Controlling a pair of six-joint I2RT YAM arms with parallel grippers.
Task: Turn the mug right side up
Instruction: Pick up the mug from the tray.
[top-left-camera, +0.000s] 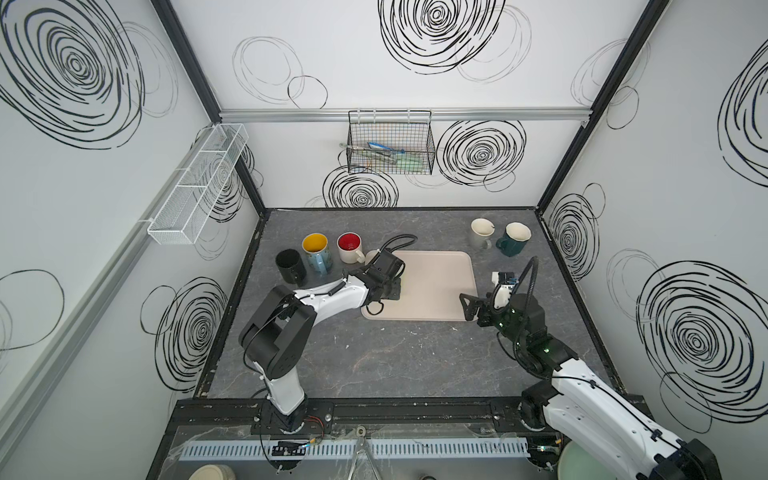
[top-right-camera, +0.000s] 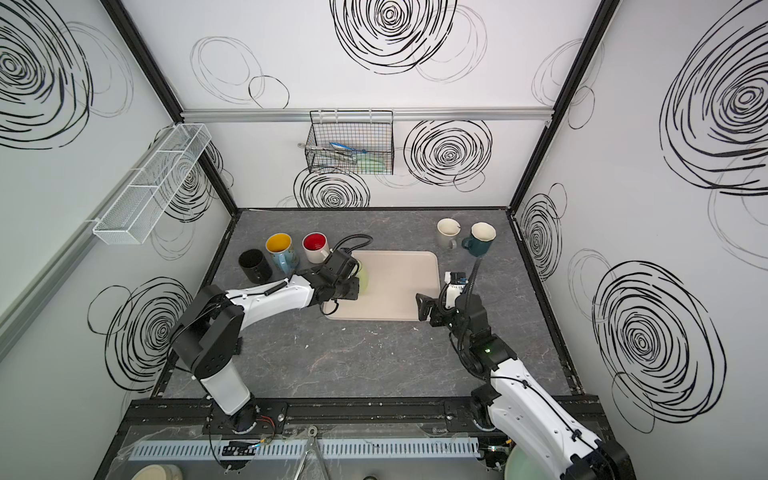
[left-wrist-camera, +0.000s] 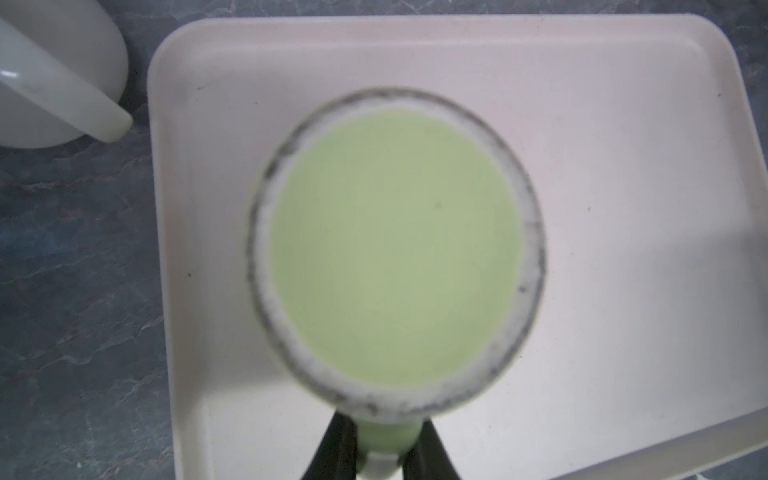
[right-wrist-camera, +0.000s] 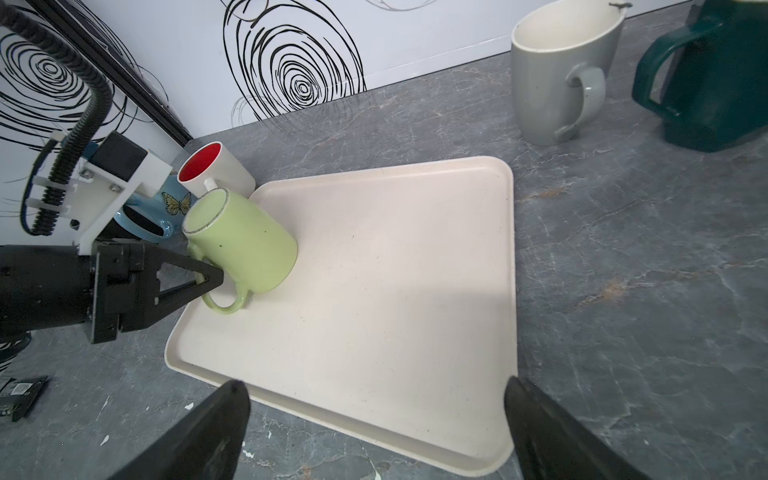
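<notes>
Green mug (right-wrist-camera: 245, 245) is clamped by its handle in the left claw (right-wrist-camera: 214, 279), with the arm reaching low and nearly level. The mug is tilted, base uppermost, mouth toward the tray (right-wrist-camera: 374, 270) under the claw. Red-lined mug (right-wrist-camera: 216, 170) and butterfly mug (right-wrist-camera: 174, 203) stand just behind that claw. Right claw (right-wrist-camera: 376, 382) hangs across the tray, jaws wide apart. Grey mug (right-wrist-camera: 557, 83) and teal mug (right-wrist-camera: 715, 83) stand well beyond on the surface (right-wrist-camera: 623, 249).

No words, brands or numbers are readable in any view. A small black part (right-wrist-camera: 20, 392) on the countertop (right-wrist-camera: 623, 270) carries some pale print, too blurred to read.
</notes>
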